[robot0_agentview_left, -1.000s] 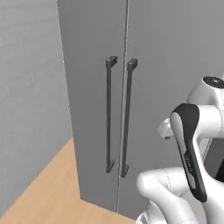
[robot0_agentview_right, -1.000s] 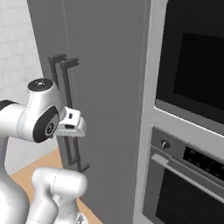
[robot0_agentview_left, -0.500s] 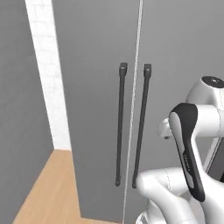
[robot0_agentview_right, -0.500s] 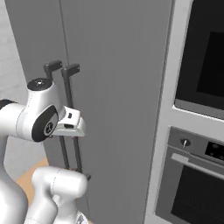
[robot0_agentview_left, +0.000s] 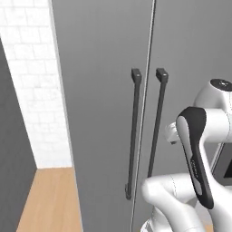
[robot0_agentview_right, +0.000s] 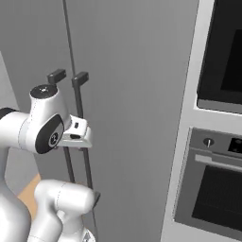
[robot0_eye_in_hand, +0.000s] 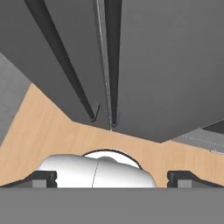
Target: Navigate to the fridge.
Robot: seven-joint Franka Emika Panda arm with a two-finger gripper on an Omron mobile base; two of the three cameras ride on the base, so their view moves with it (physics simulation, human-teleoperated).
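I have the fridge (robot0_agentview_left: 104, 113) squarely ahead now: over the last second the whole picture slid, which tells me the base drove and turned, not that anything in the kitchen moved. Its two dark bar handles (robot0_agentview_left: 133, 136) have come from near the middle to slightly right of centre in the left base view, and the doors stand larger and flatter to me. The oven column (robot0_agentview_right: 217, 142) sits just beside it on the right. My gripper (robot0_eye_in_hand: 112, 177) hangs wide apart, holding nothing, pointed down at the wooden floor (robot0_eye_in_hand: 39, 131) by the fridge's foot. I judge the drive nearly done; only a small closing adjustment may remain
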